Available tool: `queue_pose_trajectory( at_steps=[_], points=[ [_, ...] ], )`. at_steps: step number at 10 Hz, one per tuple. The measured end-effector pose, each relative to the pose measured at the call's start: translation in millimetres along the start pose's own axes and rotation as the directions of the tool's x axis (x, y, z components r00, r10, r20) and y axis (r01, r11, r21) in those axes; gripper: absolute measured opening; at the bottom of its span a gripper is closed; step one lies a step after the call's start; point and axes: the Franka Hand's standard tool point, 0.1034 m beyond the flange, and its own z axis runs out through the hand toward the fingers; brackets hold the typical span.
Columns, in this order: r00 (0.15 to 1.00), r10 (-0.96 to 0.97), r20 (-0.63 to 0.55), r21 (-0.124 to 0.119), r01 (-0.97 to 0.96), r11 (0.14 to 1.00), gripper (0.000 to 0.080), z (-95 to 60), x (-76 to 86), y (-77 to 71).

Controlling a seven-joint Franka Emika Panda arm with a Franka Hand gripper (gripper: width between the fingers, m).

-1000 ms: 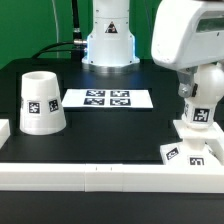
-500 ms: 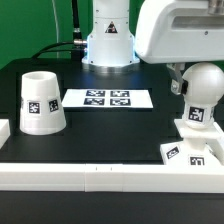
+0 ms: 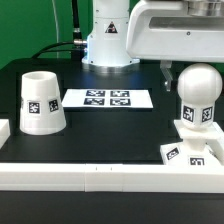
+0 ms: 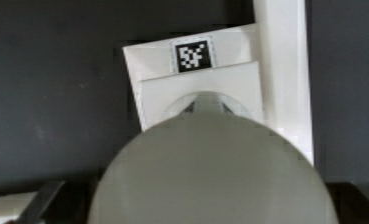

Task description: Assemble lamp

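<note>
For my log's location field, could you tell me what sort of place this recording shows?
Most likely a robotics lab bench: a black table fenced by white border rails, a marker board of printed tags fixed on it, and a green backdrop behind the arm's pedestal.

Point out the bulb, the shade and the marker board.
bulb (image 3: 197, 85), exterior view, on its round head.
shade (image 3: 43, 103), exterior view, on its front wall.
marker board (image 3: 108, 98), exterior view, on its middle.
</note>
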Motion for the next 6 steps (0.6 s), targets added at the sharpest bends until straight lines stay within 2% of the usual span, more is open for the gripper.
queue_pose_trajectory(
  at_steps=[4, 6],
  points=[
    [0.972, 0.237, 0.002, 0.002, -0.237, 0.972, 0.0577, 0.1, -0.4, -0.9],
    [0.932, 0.363, 0.010, 0.010, -0.363, 0.932, 0.0577, 0.2, -0.7, -1.5]
  ],
)
